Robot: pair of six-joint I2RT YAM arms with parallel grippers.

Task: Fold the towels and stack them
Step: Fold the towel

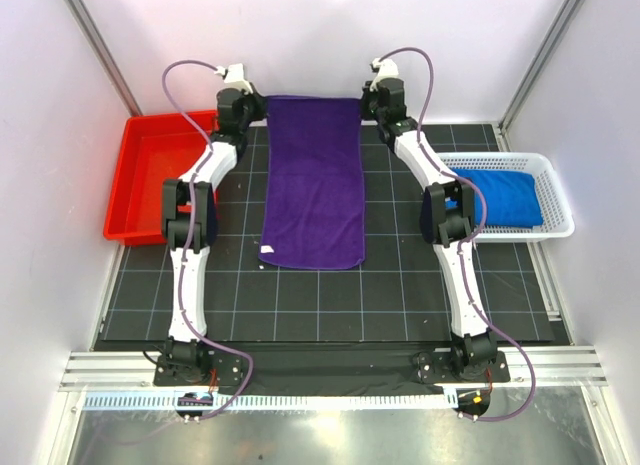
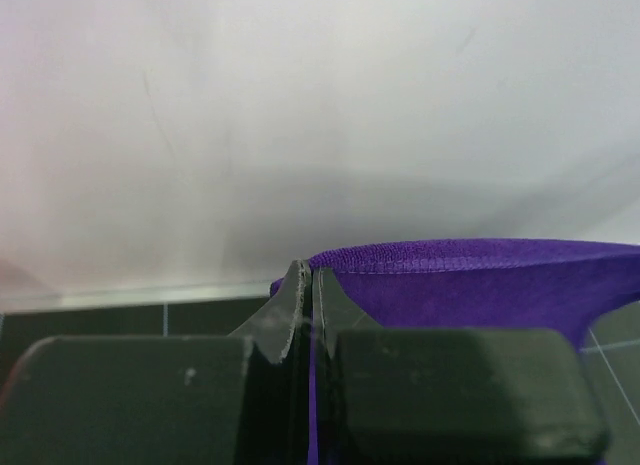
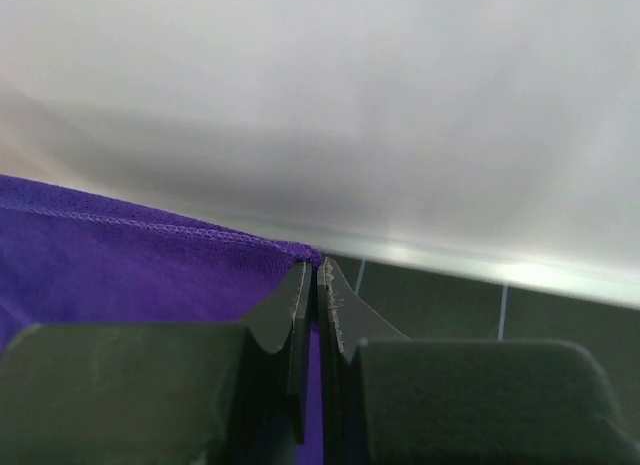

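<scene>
Both arms are stretched far out from their bases. The left arm (image 1: 190,200) rises to its elbow, then angles inward. The left gripper (image 1: 262,106) has its fingers pinched tight on one far corner of the purple towel (image 1: 315,175). The right arm (image 1: 445,210) mirrors it, with the right gripper (image 1: 366,103) clamped just as tight on the opposite far corner, both wrists roughly level.

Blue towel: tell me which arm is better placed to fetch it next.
Right, probably. The blue towel lies in the white basket on that side, far from the left gripper. The right gripper must first release the purple towel; both pinch its far corners.
</scene>
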